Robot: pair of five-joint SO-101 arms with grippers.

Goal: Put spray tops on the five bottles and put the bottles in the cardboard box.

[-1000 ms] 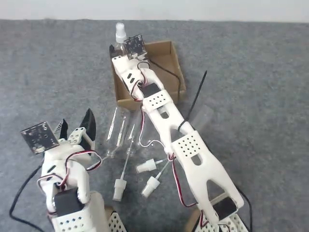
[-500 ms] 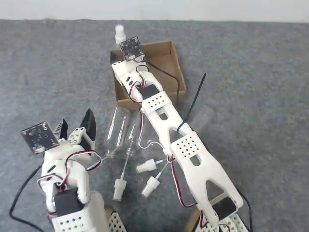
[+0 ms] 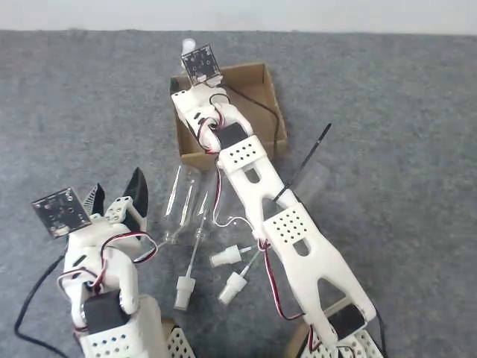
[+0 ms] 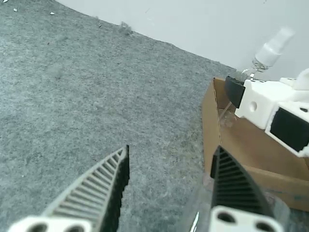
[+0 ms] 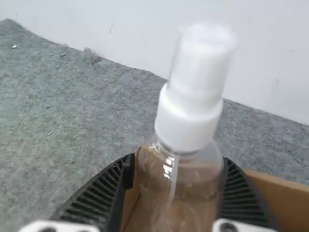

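Observation:
My right gripper point(image 5: 175, 195) is part open around a clear bottle point(image 5: 186, 159) with a white spray top point(image 5: 195, 87), standing upright in the far left corner of the cardboard box point(image 3: 264, 93). From above, the right gripper point(image 3: 182, 83) sits under its wrist camera, and the spray top point(image 3: 188, 44) just peeks past it. Two clear bottles without tops point(image 3: 181, 200) lie side by side in front of the box. Three loose spray tops point(image 3: 231, 258) lie nearer the arm bases. My left gripper point(image 3: 115, 192) stands open over the carpet at front left, with nothing between its fingers point(image 4: 113, 181).
Another clear bottle point(image 3: 315, 179) lies to the right of the right arm, beside a black cable tie point(image 3: 307, 158). The box's near wall point(image 4: 211, 121) and the right gripper point(image 4: 263, 104) appear in the left wrist view. Grey carpet point(image 3: 402, 134) covers the table.
My right gripper has turned slightly, so its wrist camera now covers most of the spray top. The left arm has not moved.

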